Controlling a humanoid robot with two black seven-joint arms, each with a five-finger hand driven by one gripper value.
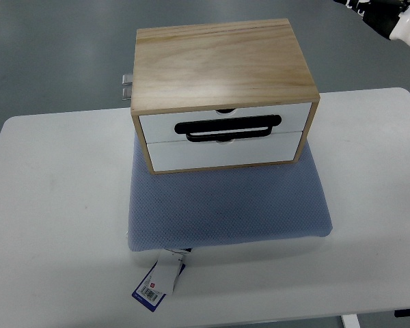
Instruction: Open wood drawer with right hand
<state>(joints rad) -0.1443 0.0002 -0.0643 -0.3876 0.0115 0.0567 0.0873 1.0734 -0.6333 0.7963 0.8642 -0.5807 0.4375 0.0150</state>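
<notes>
A small wooden drawer box (222,61) stands on a blue-grey cushion (225,205) in the middle of the white table (55,205). It has two white drawer fronts, one above the other, and both sit flush with the frame. The upper drawer (225,119) carries a black bar handle (227,127); the lower drawer (222,154) has only a small notch at its top edge. Part of my right arm (396,20), white and black, shows in the top right corner, high and well away from the box. My left arm is out of the picture.
A label tag (158,279) hangs from the cushion's front edge near the table's front. Two small metal pieces (127,85) stick out behind the box on its left. Grey floor lies beyond the table's far edge.
</notes>
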